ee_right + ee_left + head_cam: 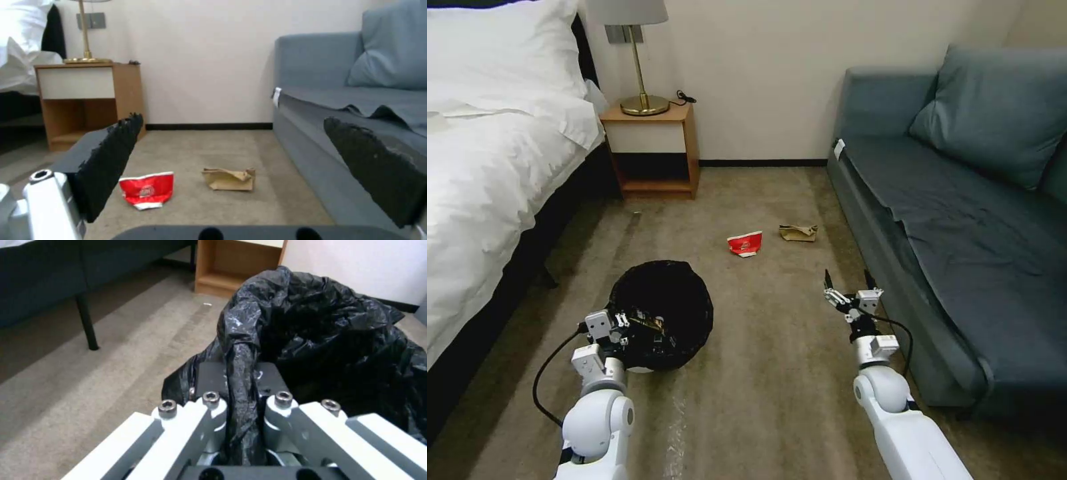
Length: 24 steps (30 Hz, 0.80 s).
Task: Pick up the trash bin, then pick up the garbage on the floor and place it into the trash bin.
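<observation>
Clamped on the bag-lined rim, the left gripper (242,386) carries the trash bin (662,313) near the bed, mouth upward to receive litter. Spread wide, the right gripper (851,291) faces the crushed red cup (146,191) and brown paper (230,179) lying ahead on the carpet (760,373), likely lining up a grab.

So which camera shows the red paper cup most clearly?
The right wrist view: the cup lies close and large on the carpet beside the brown paper. The head view shows it smaller, farther off.
</observation>
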{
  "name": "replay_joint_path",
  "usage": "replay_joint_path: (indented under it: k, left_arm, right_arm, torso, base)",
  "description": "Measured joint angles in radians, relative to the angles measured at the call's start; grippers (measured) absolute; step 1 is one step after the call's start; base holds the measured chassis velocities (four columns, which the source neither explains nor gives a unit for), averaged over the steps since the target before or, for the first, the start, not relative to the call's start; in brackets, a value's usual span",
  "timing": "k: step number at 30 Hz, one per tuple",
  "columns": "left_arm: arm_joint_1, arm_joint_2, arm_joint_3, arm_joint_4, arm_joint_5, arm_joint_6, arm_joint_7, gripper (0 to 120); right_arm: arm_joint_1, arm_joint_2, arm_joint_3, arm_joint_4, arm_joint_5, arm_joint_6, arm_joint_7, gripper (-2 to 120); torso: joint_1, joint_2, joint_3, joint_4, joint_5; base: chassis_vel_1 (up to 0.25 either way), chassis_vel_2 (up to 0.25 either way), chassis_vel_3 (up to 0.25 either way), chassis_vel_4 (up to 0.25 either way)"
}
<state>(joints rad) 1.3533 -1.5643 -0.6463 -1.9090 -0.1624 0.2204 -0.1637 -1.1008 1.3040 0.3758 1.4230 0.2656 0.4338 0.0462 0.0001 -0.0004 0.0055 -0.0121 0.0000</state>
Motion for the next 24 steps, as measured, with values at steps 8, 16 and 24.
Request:
replay_joint_path:
  k: [8,16,24]
  left_arm:
    - [-0.009,-0.009,0.008,0.001,0.009,0.0,0.0,5]
    - [-0.009,-0.009,0.002,0.006,0.005,-0.002,0.0,5]
    - [-0.008,-0.008,0.002,0.006,0.005,-0.004,0.0,5]
  right_arm:
    - [0.0,0.006,-0.003,-0.022,-0.025,0.015,-0.03,100]
    - [0.0,0.011,0.0,-0.029,-0.029,0.014,-0.041,100]
    - [-0.005,0.013,0.006,-0.034,-0.032,0.014,-0.049,100]
  torso:
    - [0.0,0.0,0.0,0.0001,-0.0001]
    - [0.0,0.0,0.0,0.0001,-0.0002]
    - [0.0,0.0,0.0,0.0001,-0.0002]
  base:
    - [0.0,0.0,0.0,0.0]
    - [0.0,0.0,0.0,0.0]
    - [0.0,0.0,0.0,0.0]
